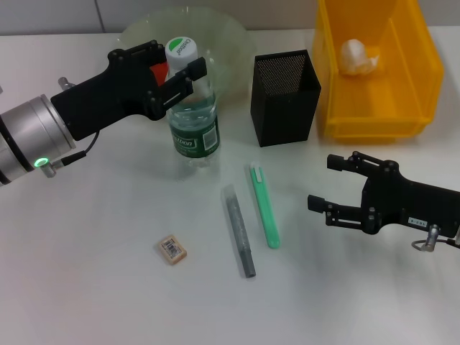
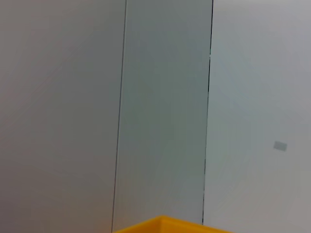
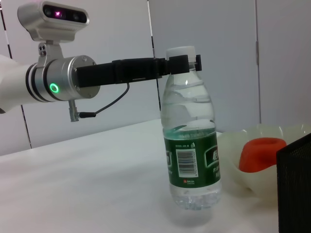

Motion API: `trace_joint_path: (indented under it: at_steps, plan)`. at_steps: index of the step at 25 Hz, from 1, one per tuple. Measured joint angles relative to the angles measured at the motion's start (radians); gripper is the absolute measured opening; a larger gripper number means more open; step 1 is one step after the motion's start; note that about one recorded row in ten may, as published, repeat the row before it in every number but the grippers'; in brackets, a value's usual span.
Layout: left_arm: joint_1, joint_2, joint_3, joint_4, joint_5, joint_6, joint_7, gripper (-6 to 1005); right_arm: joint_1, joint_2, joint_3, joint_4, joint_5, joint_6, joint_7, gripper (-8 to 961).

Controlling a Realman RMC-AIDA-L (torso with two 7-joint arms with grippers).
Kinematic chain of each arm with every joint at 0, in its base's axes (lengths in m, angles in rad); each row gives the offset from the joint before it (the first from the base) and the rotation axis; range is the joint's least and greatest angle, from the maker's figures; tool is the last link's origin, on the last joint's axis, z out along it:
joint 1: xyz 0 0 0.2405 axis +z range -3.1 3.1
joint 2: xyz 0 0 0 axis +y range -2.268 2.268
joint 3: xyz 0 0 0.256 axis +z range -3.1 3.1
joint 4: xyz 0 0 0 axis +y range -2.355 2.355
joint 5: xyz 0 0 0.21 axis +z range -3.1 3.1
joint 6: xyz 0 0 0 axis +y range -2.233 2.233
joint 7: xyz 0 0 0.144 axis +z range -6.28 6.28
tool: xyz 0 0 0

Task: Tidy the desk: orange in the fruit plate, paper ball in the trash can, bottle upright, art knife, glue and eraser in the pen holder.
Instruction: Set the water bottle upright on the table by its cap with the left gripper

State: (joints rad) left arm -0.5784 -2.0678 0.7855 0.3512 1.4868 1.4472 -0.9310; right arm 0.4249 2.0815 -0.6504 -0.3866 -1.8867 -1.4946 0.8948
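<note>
On your white surface (image 1: pixel 86 287), the pen holder (image 1: pixel 284 97) is serving as the reference point. The trash can (image 1: pixel 374 72) is standing just to its right, with the paper ball (image 1: pixel 357 57) lying inside. The fruit plate (image 1: pixel 223 43) is sitting behind and to the left of the pen holder, with the orange (image 3: pixel 260 154) resting in it. The bottle (image 1: pixel 192 122) is standing upright to the left of the pen holder, cap up. Your left end effector (image 1: pixel 180 75) is holding the bottle's neck just under the cap, its fingers closed on either side. Your right end effector (image 1: pixel 327 183) is hovering in front and to the right of the pen holder, fingers spread apart, holding nothing. The grey glue stick (image 1: pixel 239 231) and the green art knife (image 1: pixel 264 206) are lying side by side in front of the pen holder. The eraser (image 1: pixel 172 249) is lying farther left and nearer you.
</note>
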Motion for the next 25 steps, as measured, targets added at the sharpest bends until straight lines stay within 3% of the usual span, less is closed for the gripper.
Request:
trace_joint_path:
  at_steps: [8, 16, 25]
  plan:
    - [0.024, 0.001, -0.016, 0.004, -0.003, -0.028, 0.009, 444, 0.000, 0.000, 0.001, 0.000, 0.002, 0.001, 0.003, 835]
    - [0.060, 0.005, -0.088, 0.024, -0.004, -0.084, 0.036, 453, 0.000, 0.000, 0.000, 0.000, 0.002, 0.001, 0.005, 834]
    - [0.063, 0.002, -0.133, 0.025, -0.004, -0.156, 0.065, 462, 0.000, 0.000, -0.002, 0.000, 0.003, 0.001, 0.014, 834]
